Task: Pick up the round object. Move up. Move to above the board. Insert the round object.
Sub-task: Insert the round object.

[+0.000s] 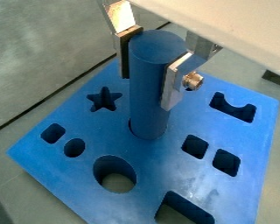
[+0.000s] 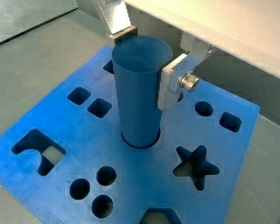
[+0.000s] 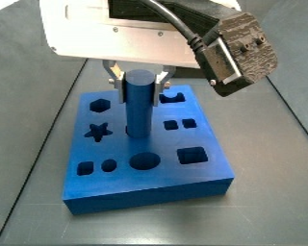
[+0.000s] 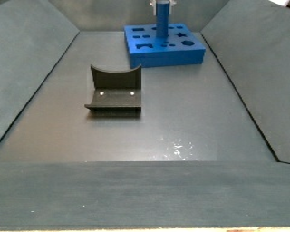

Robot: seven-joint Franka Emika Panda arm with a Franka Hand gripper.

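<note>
The round object [image 1: 149, 87] is a tall blue cylinder peg standing upright with its lower end inside a round hole near the middle of the board [image 1: 160, 162]. My gripper [image 1: 150, 66] is over the board with one finger on each side of the peg's upper part, touching it, shut on the peg. Both wrist views show this; in a wrist view the peg [image 2: 140, 96] rises from the board [image 2: 78, 140] between the fingers of the gripper [image 2: 146, 63]. In a side view the peg [image 3: 139, 106] stands on the board [image 3: 150, 192] under the gripper [image 3: 141, 75].
In a side view the board [image 4: 169, 57] with the peg [image 4: 163, 18] sits at the far end of a grey walled bin. The dark fixture [image 4: 113, 91] stands on the floor in front of it, to the left. Other cut-outs, such as a star [image 1: 102, 100] and a large circle [image 1: 115, 171], are open.
</note>
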